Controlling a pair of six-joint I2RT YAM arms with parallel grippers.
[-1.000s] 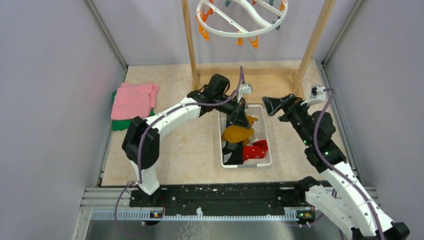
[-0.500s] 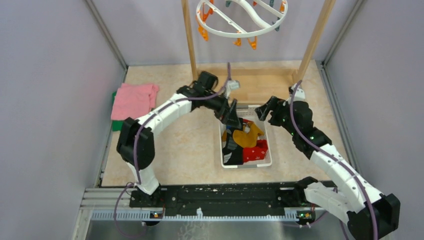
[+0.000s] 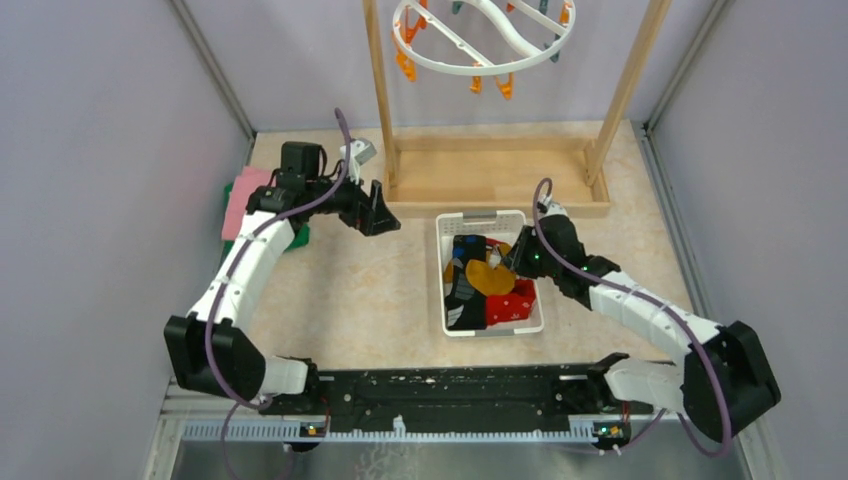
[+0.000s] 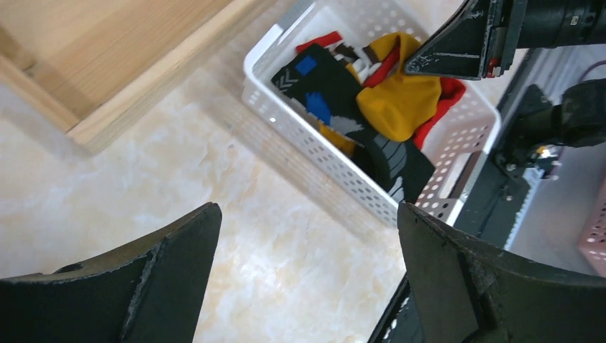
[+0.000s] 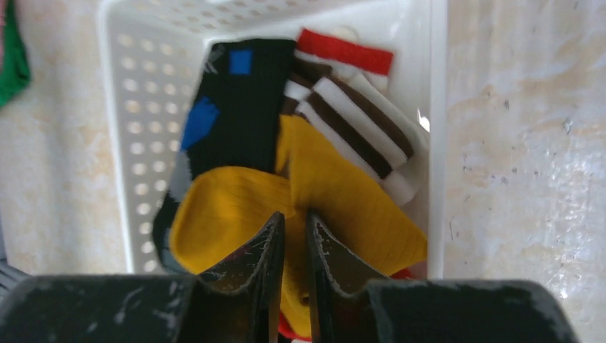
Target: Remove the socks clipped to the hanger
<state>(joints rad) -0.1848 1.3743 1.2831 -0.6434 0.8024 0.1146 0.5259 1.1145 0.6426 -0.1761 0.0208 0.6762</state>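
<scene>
My right gripper, pinched nearly closed, sits just over the mustard-yellow soft sock.
It lies among other socks in the white slotted plastic basket; left gripper gapes wide.

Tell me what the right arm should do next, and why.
Probably open the right gripper and lift it straight up, clear of the basket. It sits nearly closed over the mustard sock, apparently pinching a fold of it, and the hanger shows nothing left clipped.

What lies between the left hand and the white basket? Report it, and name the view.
Nothing but bare tabletop lies between the left hand and the basket. The top external view shows this, and the left wrist view agrees.
</scene>
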